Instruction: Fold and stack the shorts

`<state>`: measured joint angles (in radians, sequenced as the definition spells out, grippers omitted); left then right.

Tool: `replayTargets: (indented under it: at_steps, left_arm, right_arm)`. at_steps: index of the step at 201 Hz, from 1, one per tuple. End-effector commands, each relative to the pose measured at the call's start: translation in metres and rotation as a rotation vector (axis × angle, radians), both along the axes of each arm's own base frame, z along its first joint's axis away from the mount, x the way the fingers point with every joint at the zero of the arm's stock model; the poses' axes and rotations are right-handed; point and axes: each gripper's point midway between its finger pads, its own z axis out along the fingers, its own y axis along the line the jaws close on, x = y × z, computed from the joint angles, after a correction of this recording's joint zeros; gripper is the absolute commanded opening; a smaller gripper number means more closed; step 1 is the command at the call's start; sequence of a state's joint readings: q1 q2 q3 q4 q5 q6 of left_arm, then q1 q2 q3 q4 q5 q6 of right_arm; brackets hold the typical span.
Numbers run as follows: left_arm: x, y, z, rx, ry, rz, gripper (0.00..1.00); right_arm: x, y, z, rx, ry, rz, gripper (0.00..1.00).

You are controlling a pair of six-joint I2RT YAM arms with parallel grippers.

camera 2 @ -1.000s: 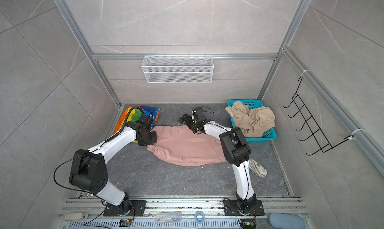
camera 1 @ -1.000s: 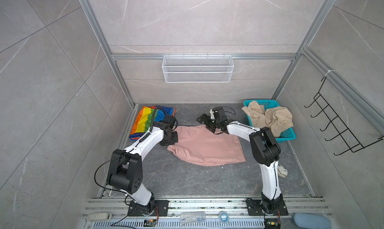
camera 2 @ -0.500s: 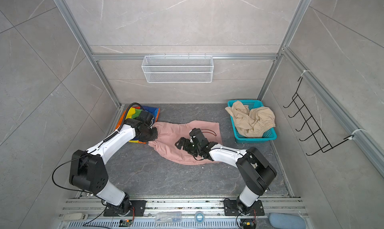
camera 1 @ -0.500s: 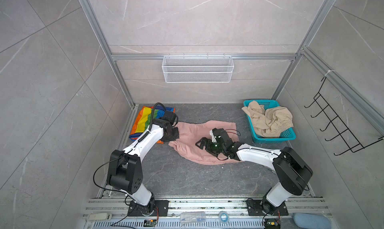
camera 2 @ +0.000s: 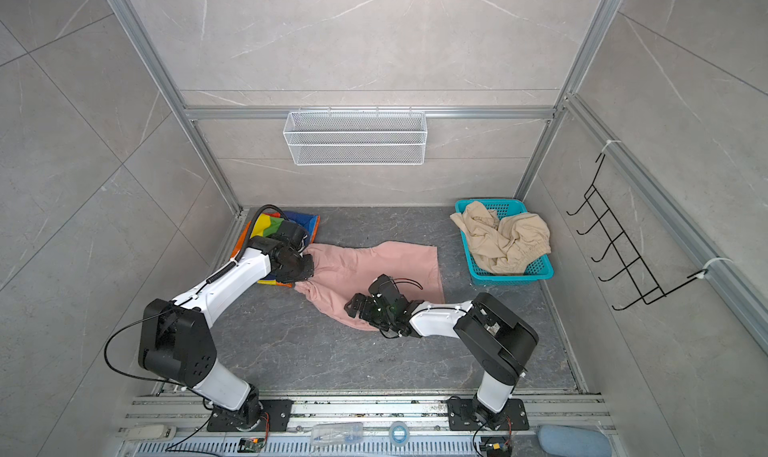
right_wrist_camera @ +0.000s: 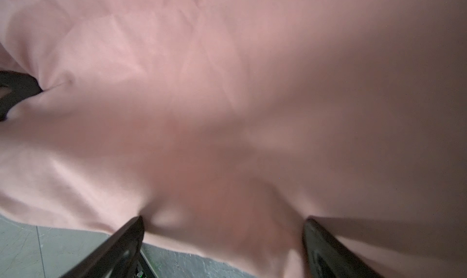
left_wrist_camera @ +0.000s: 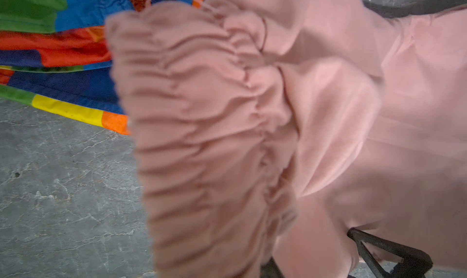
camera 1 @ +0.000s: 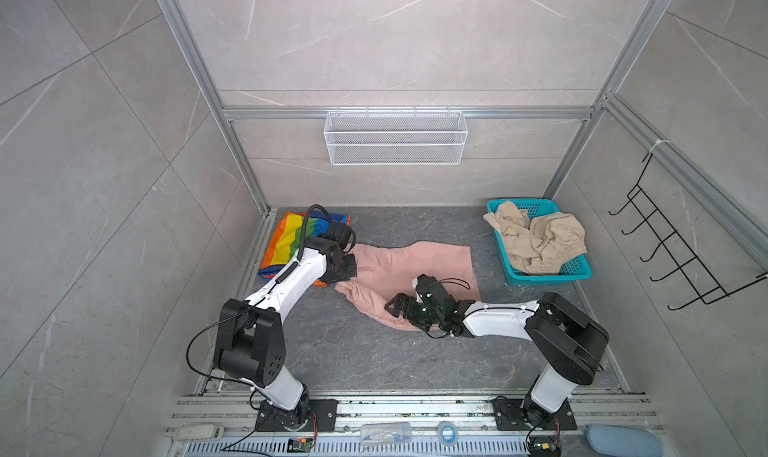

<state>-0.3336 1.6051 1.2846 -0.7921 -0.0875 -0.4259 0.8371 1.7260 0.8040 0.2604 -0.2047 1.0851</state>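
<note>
Nearest the front edge, the tabletop (camera 1: 353,351) is bare grey stone, with open room between the two arm bases. Just beyond it, the right pincer (camera 1: 397,307) lies low over the near edge of the pink shorts (camera 1: 399,268). Its jaws are spread wide, and the right wrist view shows pink cloth filling the space between and ahead of its fingers (right_wrist_camera: 121,241), with nothing clamped.

The pink shorts lie mid-tabletop, their long axis running from the left side toward the right, and their near edge slants from left to right-front. The right arm is plainly the closer one to that near edge, so I judge it will take the cloth there and carry it toward the far edge to make the fold.

Farther back on the left, the left pincer (camera 1: 345,270) is closed on the gathered waistband, which bunches up in the left wrist view. Behind it, the rainbow shorts (camera 1: 291,234) lie in the far-left corner, touching the pink pair. In the far-right corner, the beige shorts (camera 1: 540,239) are heaped in the teal basket (camera 1: 548,274), well apart.
</note>
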Motion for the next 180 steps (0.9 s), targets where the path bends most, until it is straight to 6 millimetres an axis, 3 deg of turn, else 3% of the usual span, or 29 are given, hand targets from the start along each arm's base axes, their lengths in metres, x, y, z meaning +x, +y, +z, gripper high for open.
replayTargets:
  at_steps: [1,16,38,62,91,115,180]
  left_arm:
    - [0.004,0.019,0.024,0.071,-0.048,0.004,0.00]
    - [0.005,0.027,0.028,0.124,-0.036,-0.008,0.00]
    - [0.005,0.038,0.035,0.205,-0.010,-0.017,0.00]
    - [0.008,0.048,0.047,0.270,-0.020,-0.018,0.00]
    - [0.011,0.059,0.060,0.359,-0.010,-0.033,0.00]
    - [0.014,0.058,0.065,0.404,0.002,-0.053,0.00]
    - [0.016,0.042,0.081,0.542,0.014,-0.126,0.00]
  right_arm:
    - [-0.003,-0.005,0.009,-0.032,0.005,-0.006,1.00]
    - [0.007,-0.016,0.036,-0.047,-0.051,-0.010,1.00]
    - [0.031,-0.059,0.056,-0.126,-0.101,-0.064,1.00]
    - [0.049,-0.112,0.053,-0.251,-0.095,-0.090,1.00]
    - [0.057,-0.148,0.033,-0.394,-0.066,-0.061,1.00]
    - [0.060,-0.154,0.014,-0.457,-0.043,-0.036,1.00]
    - [0.067,-0.132,-0.019,-0.384,0.022,-0.017,1.00]
